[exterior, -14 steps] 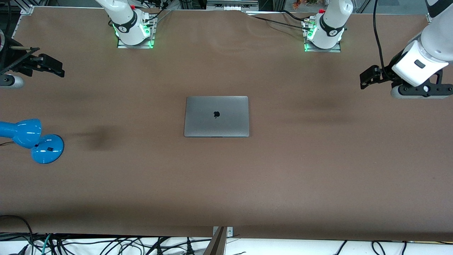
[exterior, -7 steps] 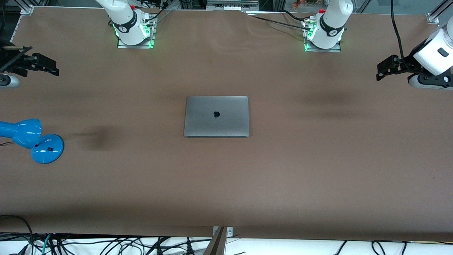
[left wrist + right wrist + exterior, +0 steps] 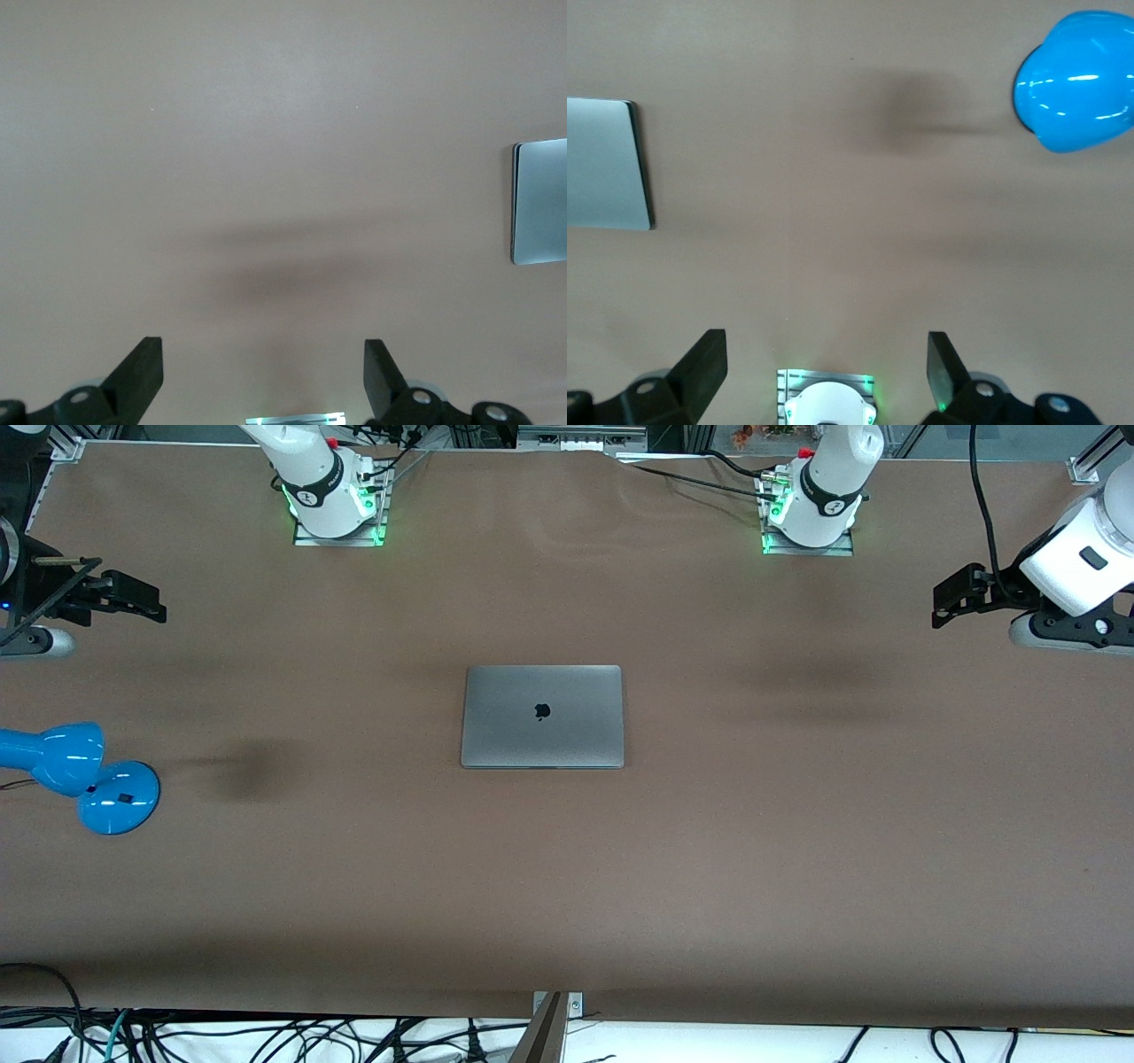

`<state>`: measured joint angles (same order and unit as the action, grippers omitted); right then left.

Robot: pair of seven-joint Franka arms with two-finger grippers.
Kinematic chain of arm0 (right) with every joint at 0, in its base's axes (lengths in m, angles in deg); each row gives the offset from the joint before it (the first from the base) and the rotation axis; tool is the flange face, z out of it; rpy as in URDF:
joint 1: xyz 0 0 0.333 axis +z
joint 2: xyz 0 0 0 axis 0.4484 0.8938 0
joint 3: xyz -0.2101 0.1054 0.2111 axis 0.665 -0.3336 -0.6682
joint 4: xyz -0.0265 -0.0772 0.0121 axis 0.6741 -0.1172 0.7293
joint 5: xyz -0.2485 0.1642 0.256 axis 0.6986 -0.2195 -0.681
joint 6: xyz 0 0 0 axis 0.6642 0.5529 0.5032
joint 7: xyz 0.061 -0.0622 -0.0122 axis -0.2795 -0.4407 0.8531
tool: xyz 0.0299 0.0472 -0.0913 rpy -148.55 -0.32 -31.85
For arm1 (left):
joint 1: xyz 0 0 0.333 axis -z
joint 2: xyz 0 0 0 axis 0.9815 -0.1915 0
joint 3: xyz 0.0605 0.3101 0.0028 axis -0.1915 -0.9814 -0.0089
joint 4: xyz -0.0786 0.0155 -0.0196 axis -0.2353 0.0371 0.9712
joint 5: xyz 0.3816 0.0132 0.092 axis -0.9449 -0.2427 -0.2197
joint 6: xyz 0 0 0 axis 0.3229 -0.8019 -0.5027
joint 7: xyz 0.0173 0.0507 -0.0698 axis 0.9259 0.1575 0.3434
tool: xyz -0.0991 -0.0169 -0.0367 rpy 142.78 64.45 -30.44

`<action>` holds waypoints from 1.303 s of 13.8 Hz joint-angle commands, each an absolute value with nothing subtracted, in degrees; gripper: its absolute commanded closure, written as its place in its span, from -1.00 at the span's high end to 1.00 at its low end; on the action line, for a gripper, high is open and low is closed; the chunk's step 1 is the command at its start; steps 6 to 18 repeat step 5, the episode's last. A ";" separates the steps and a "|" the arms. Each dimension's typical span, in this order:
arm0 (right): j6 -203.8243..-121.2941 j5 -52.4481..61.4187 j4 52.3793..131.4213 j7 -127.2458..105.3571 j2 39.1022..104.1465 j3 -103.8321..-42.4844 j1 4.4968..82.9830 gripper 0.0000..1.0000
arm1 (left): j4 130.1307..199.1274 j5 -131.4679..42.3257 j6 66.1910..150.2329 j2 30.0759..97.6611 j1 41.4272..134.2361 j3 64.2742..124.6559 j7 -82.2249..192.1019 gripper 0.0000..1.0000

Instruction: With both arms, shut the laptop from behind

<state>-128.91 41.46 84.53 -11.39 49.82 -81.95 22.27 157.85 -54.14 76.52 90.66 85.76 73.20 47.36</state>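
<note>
The space-grey laptop (image 3: 541, 716) lies shut and flat in the middle of the brown table, its lid with the dark apple logo facing up. An edge of it shows in the left wrist view (image 3: 540, 202) and in the right wrist view (image 3: 607, 164). My left gripper (image 3: 952, 596) is up over the table's end on the left arm's side, open and empty; it also shows in the left wrist view (image 3: 263, 382). My right gripper (image 3: 133, 598) is up over the table's end on the right arm's side, open and empty; it also shows in the right wrist view (image 3: 827, 376).
A blue desk lamp (image 3: 84, 775) stands near the right arm's end of the table, nearer the front camera than the right gripper; its blue shade shows in the right wrist view (image 3: 1079, 80). The two arm bases (image 3: 335, 500) (image 3: 811, 509) stand along the table's top edge.
The laptop has not moved. Both grippers drew outward toward the table ends, then came back slightly toward the middle.
</note>
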 commanded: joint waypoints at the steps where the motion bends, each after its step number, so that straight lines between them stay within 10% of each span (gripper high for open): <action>1: -129.64 40.19 85.25 -11.93 49.13 -82.30 21.90 1.00 | 155.71 -54.27 74.90 89.67 85.90 72.98 47.70 1.00; 18: -129.64 40.19 85.51 -12.20 49.04 -82.30 21.90 1.00 | 155.62 -54.09 74.81 89.75 85.73 72.98 47.70 1.00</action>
